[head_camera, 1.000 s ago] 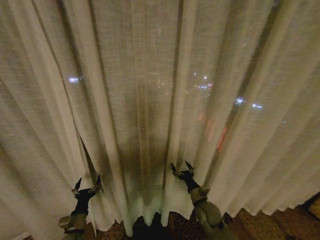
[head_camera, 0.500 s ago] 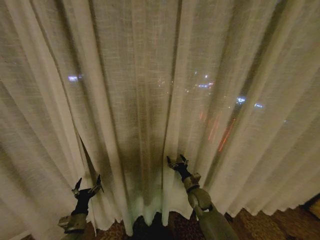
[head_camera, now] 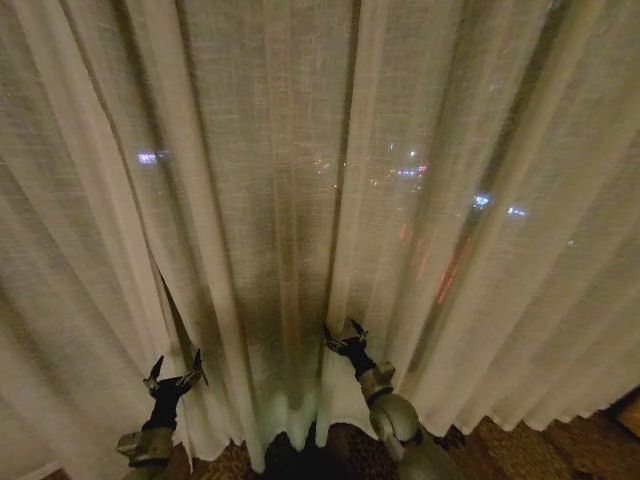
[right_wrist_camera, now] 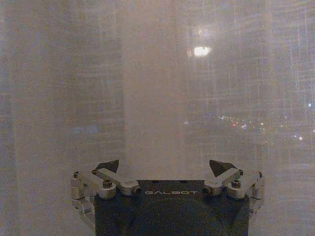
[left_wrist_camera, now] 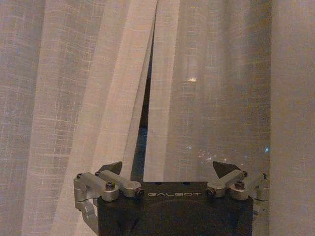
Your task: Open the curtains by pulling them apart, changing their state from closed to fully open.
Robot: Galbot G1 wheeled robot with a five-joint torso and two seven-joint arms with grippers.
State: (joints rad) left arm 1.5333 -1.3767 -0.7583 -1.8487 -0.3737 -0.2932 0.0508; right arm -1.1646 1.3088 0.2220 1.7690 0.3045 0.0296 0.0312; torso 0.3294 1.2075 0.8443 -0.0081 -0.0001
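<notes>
Two curtains (head_camera: 300, 180) hang closed across the whole head view, pleated and sheer, with city lights (head_camera: 400, 172) glowing faintly through them from about 1 o'clock. At 7 o'clock the left gripper (head_camera: 176, 372) points up at the fabric, jaws spread wide and holding nothing; a dark slit (head_camera: 172, 305) between folds sits just above it at 12 o'clock of the fingertips. In the left wrist view that gripper (left_wrist_camera: 168, 167) faces the same narrow gap (left_wrist_camera: 144, 108), where one fabric edge overlaps another. At 6 o'clock the right gripper (head_camera: 339, 334) stands against the curtain folds, jaws open and empty. The right wrist view shows it (right_wrist_camera: 165, 166) close before the curtains (right_wrist_camera: 147, 88).
</notes>
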